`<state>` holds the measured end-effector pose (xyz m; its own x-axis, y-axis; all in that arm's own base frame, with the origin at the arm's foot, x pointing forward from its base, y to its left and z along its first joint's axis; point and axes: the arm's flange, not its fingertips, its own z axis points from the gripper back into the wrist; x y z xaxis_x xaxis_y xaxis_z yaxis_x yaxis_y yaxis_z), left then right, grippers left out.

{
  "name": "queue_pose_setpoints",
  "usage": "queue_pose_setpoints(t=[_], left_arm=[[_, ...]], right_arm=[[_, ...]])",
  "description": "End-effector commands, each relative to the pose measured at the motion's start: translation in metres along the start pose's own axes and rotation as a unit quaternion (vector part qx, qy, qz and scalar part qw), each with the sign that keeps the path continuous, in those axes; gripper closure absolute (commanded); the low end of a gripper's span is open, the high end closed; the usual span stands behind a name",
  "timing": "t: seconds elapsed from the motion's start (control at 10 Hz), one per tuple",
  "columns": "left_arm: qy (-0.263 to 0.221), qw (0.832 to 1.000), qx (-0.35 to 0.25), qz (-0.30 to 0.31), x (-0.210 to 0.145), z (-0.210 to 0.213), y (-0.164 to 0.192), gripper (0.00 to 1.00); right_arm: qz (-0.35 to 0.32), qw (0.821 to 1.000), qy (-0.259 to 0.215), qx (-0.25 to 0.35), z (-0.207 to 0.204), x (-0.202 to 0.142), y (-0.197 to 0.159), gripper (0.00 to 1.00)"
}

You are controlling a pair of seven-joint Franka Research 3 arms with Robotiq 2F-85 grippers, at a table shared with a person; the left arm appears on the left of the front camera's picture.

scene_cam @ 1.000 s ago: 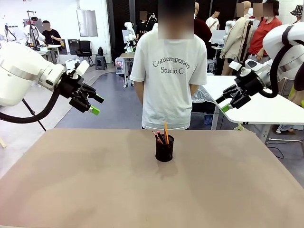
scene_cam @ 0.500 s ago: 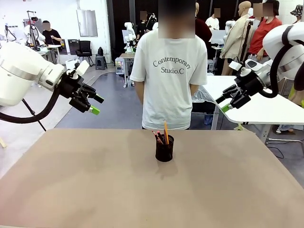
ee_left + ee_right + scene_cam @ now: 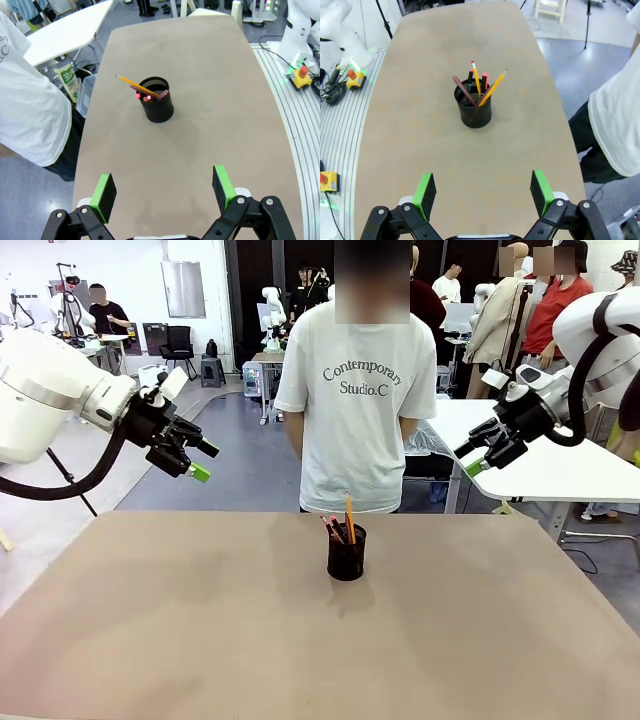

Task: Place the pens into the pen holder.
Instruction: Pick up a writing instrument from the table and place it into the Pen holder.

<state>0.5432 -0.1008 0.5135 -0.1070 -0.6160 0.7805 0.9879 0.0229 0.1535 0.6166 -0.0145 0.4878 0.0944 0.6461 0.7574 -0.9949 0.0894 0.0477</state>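
Pens (image 3: 479, 85): all upright in the holder (image 3: 475, 112), mid-counter (image 3: 150, 640). Left gripper (image 3: 203, 461), right gripper (image 3: 471, 459): wide, empty, raised. Keep yours clear; nothing left to place, I judge.

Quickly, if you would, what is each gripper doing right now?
Left gripper: open, holding nothing, raised above the table.
Right gripper: open, holding nothing, raised above the table.

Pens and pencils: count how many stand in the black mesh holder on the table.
At least 5 show in the right wrist view, all inside the pen holder: a yellow pencil, a thinner yellow pencil, a reddish-brown pen and two dark pink-ended pens. More may be hidden.
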Motion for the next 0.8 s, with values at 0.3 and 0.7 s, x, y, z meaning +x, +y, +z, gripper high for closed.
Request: queue_pose_setpoints(t=[0.3, 0.7], left_arm=[[0.006, 1.0, -0.002, 0.005, 0.0016, 0.0017, -0.0014, 0.0], [0.006, 1.0, -0.002, 0.005, 0.0016, 0.0017, -0.0014, 0.0]], right_arm=[[0.0, 1.0, 0.0, 0.0, -0.0001, 0.0006, 0.0016, 0.0], [0.0, 1.0, 0.0, 0.0, -0.0001, 0.0006, 0.0016, 0.0]])
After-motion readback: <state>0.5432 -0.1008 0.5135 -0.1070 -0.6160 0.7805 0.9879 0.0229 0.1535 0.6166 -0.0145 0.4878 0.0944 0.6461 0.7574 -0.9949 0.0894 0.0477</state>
